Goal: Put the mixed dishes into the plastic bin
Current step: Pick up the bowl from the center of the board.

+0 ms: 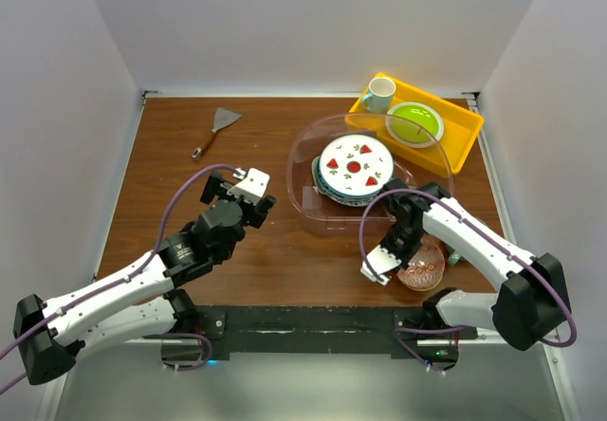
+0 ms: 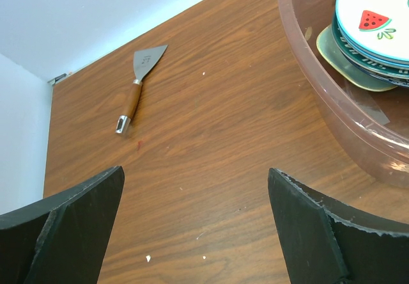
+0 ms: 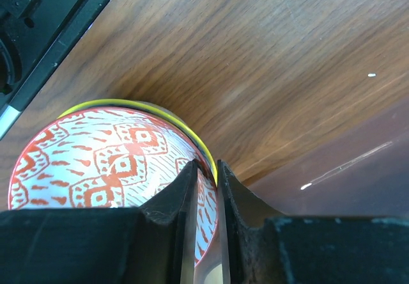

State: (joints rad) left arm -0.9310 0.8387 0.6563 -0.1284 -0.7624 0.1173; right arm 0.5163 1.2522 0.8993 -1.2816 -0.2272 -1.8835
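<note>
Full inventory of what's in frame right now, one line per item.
table: one, brown wood, under everything
bin: one, clear plastic, right of centre
plates: one stack, top white with red fruit marks, blue and pale-green edges below, in the bin
bowl: one, red-patterned, near edge, in front of the bin
tray: one, yellow, far right corner
mugs: two, one white, in the tray, one pale green, right of the bowl
green plate: one, lime, in the tray
scraper: one, metal blade, brown handle, far left
left tool: one, black fingers, open, above bare table
right tool: one, black fingers, shut on the bowl's rim
</note>
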